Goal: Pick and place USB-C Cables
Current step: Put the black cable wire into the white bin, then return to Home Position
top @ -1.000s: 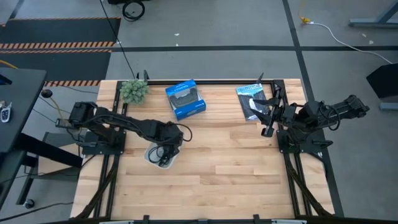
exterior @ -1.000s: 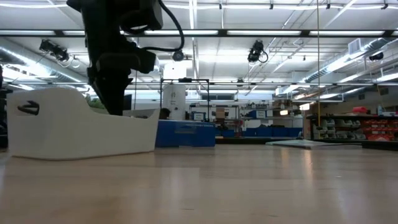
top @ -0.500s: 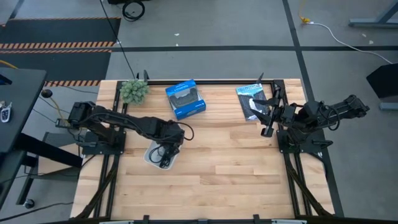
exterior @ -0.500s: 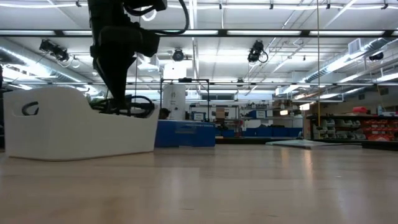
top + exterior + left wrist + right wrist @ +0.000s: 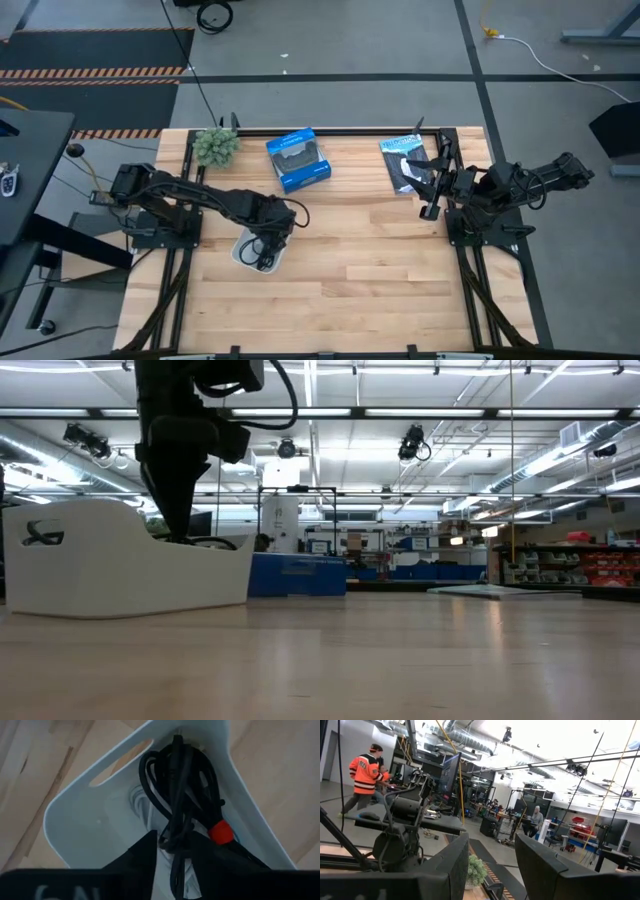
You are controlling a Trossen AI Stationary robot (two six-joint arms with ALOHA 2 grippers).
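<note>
A white bin point(image 5: 240, 251) point(image 5: 120, 565) stands on the left half of the table. My left gripper point(image 5: 262, 244) point(image 5: 178, 528) reaches down into it from above and is opening over a coiled black cable with a red band point(image 5: 186, 785). A white cable point(image 5: 139, 802) lies coiled on the bin's floor beneath the black one. A loop of black cable point(image 5: 215, 543) shows just over the bin's low rim. My right gripper point(image 5: 431, 200) point(image 5: 490, 865) waits open at the table's right edge, touching nothing. My left gripper has strands of the black cable's coil point(image 5: 176, 851) between its two fingers point(image 5: 145, 855), coming from above and pointing down into the bin. The coil lies inside the bin against its wall, with the red band point(image 5: 220, 831) beside one finger.
A blue box point(image 5: 298, 158) and a black flat packet point(image 5: 405, 162) lie along the far edge, with a small green plant point(image 5: 216, 145) at the far left corner. Bare wood fills the middle and near side. A person in orange point(image 5: 365, 775) stands in the room beyond.
My left gripper rose a little, lifting a loop of the black cable above the bin's rim, then came down slightly. The loop now sits lower, near the rim.
</note>
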